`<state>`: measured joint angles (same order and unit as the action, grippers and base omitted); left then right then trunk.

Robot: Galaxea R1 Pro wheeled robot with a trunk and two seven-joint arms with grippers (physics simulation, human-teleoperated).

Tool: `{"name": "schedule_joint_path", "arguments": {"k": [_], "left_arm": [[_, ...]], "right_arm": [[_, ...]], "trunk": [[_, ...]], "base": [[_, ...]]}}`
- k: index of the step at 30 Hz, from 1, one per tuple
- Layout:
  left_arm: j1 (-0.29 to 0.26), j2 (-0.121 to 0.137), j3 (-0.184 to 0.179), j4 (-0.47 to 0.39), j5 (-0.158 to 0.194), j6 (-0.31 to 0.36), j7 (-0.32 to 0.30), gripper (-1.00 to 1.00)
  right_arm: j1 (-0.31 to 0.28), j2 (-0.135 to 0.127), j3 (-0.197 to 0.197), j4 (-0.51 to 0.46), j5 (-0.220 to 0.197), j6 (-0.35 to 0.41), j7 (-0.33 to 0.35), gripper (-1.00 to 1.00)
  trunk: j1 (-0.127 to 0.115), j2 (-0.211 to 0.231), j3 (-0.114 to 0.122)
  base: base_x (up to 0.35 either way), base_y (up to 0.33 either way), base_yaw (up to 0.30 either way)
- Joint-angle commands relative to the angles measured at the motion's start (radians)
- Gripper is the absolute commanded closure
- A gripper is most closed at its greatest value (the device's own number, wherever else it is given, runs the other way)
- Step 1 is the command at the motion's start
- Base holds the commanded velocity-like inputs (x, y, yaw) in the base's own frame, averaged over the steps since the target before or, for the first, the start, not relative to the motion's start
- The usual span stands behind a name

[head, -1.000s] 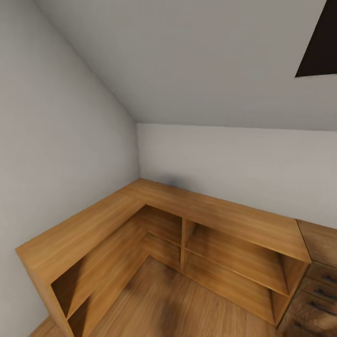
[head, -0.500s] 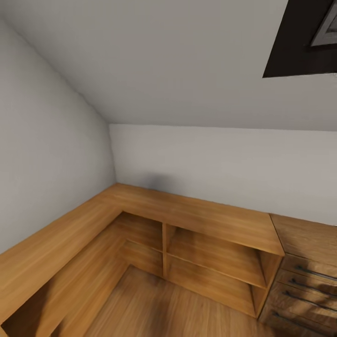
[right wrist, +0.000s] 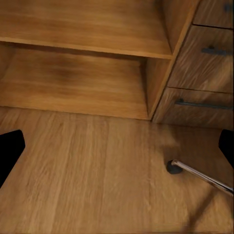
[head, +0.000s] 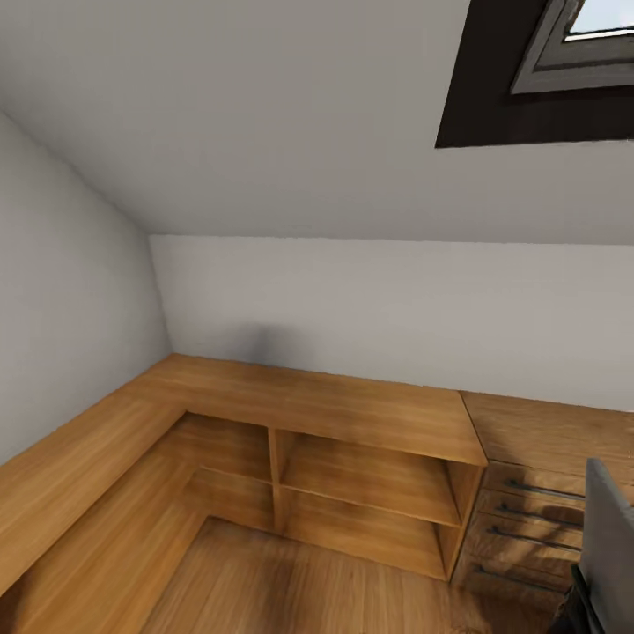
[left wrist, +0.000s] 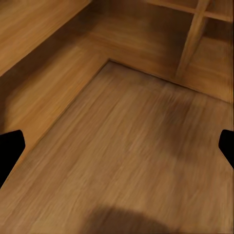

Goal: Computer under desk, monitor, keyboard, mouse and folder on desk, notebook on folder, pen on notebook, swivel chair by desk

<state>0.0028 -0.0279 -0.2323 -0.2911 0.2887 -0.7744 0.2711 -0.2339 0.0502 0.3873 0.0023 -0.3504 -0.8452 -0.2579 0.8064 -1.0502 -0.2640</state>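
From my head camera, going left to right, I saw a pale grey wall (head: 62, 291) meeting a sloped ceiling, then an L-shaped wooden shelf unit (head: 308, 409) wrapped into the corner, its warm oak-grained top smooth and bare, with open cubbies split by one upright divider. Right of it stood a wooden dresser (head: 537, 467) of a darker, rougher grain, with slim dark bar handles on its drawers. Above, a skylight (head: 563, 53) sat in a dark recess with a pale frame. At the lower right edge, a grey padded slab rose into view: the back of the swivel chair (head: 612, 537), just beside the dresser.

My left wrist camera showed what the head could not: the light wood floor (left wrist: 131, 161), long planks running into the inner corner of the shelf unit, a soft shadow across them. The two black fingertips of my left gripper (left wrist: 117, 146) sat at opposite edges of that picture, spread wide with nothing between.

My right wrist camera added the chair's underside: one chrome leg ending in a small dark caster (right wrist: 173, 166) resting on the floor, near the foot of the dresser, whose lower drawers and handles showed close up beside the end cubby. My right gripper (right wrist: 117, 148) was likewise spread apart, its dark tips far from each other, holding nothing.
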Motion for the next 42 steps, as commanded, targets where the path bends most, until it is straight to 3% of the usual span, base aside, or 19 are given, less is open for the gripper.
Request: {"name": "schedule_joint_path", "arguments": {"k": [1, 25, 33, 42], "left_arm": [[0.000, 0.001, -0.009, -0.002, 0.008, -0.002, 0.005, -1.00], [0.000, 0.002, -0.010, 0.009, 0.009, -0.002, 0.005, -1.00], [0.000, 0.002, -0.010, 0.012, 0.009, -0.002, 0.005, -1.00], [0.000, 0.002, -0.010, 0.012, 0.009, -0.003, 0.005, -1.00]], "right_arm": [[-0.001, 0.000, 0.008, 0.001, -0.004, -0.001, -0.006, -1.00], [-0.001, 0.005, 0.006, 0.000, -0.005, 0.004, -0.009, -1.00], [-0.001, 0.005, -0.036, -0.002, -0.005, 0.006, -0.008, -1.00], [-0.001, 0.006, -0.043, -0.002, -0.005, 0.006, -0.007, -1.00]], "trunk": [[0.000, -0.001, -0.001], [0.000, -0.001, -0.007], [0.000, -0.001, -0.016], [0.000, -0.001, -0.029]], "base": [[0.005, 0.000, -0.300], [0.061, 0.098, -0.288], [0.003, 0.002, -0.201], [0.000, 0.000, -0.138]]}}
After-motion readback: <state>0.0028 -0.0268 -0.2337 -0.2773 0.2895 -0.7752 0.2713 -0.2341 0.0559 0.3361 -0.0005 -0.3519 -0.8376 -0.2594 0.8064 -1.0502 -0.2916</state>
